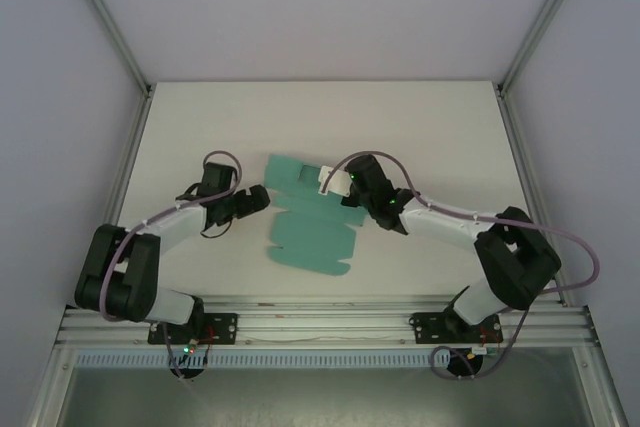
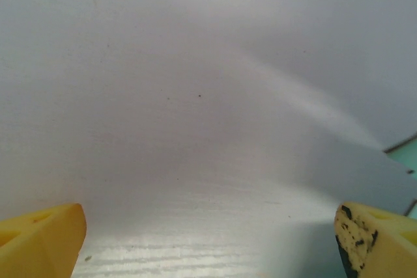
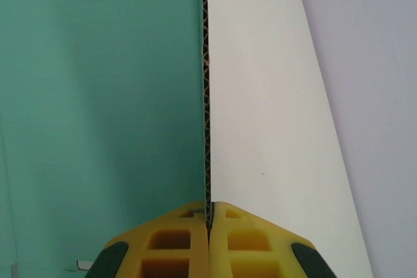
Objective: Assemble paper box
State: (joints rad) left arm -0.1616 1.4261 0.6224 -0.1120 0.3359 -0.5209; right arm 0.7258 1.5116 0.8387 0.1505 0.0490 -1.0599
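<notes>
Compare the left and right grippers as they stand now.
The left gripper is open; the right gripper is shut. The left gripper holds nothing, over bare table beside the paper box sheet; the right gripper pinches an upturned flap by its edge. Both have yellow fingers.

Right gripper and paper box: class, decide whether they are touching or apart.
Touching. The right wrist view shows the right gripper with its jaws shut on a flap edge of the paper box.
</notes>
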